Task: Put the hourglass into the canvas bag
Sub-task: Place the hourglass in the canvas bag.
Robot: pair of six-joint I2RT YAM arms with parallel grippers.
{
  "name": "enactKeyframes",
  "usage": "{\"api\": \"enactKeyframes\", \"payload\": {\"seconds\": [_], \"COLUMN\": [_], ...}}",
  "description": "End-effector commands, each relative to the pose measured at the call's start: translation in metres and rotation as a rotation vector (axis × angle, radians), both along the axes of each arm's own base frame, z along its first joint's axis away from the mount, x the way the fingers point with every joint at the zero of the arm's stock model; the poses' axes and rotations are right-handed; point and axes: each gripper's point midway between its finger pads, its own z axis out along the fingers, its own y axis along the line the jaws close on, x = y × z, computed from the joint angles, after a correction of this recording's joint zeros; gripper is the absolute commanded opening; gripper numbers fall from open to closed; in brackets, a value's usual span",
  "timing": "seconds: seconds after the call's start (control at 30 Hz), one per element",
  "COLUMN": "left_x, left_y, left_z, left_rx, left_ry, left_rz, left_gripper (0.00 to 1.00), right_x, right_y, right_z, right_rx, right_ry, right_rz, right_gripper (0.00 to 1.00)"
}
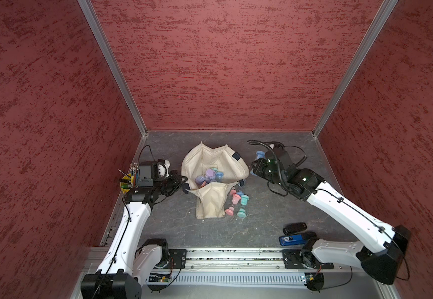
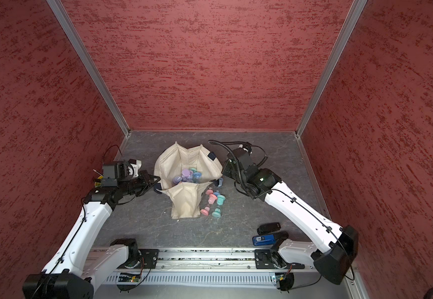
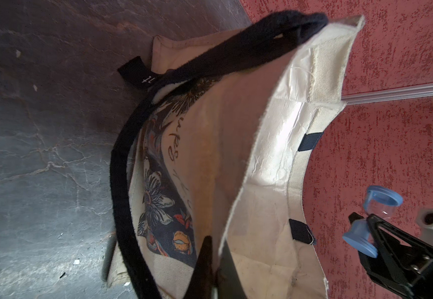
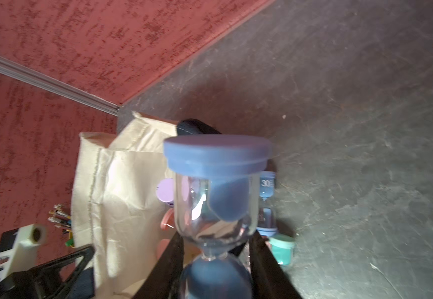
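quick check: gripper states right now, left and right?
Left gripper: closed, pinching the rim of the cream canvas bag with navy strap handles.
Right gripper: closed on the neck of the blue-capped glass hourglass.

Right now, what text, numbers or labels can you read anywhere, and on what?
"30": on the glass of a blue hourglass.
Script printed on the canvas bag: folded, not legible.
White marks on the bag's black tag: too small.
Label on the blue device: blurred.
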Motion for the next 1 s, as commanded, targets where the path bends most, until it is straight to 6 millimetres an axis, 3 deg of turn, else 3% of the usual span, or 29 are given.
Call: {"api": "enactKeyframes", "payload": {"seconds": [0.0,0.27,0.47,0.67,0.97], "left_x": [-0.001,0.0,0.001,0.003,0.001], "left_y": [-0.002,-0.004,-0.005,-0.004,-0.002], "left_z": [0.006,0.01,0.012,0.017,0.018], "left_rx": [-0.011,-0.012,-0.01,-0.004,0.01], "left_ry": [-0.015,-0.025,-0.03,-0.035,-0.035], "left_rz": [-0.012,-0.024,-0.027,-0.023,-0.016], "left_gripper": [0.1,0.15,0.11,0.02,0.0], "right_x": [0.005,0.011,0.019,0.026,0.037], "right_y": [0.016,0.07,0.109,0.144,0.165], "right_z": [0.017,0.038,0.033,0.009,-0.048], "right_rx": [-0.048,-0.085,-0.113,-0.163,-0.292], "right_ry": [-0.059,-0.127,-0.148,-0.124,-0.033], "right_rz": [0.033,0.158,0.253,0.342,0.381], "right_gripper": [0.0,0.0,0.0,0.0,0.0]}}
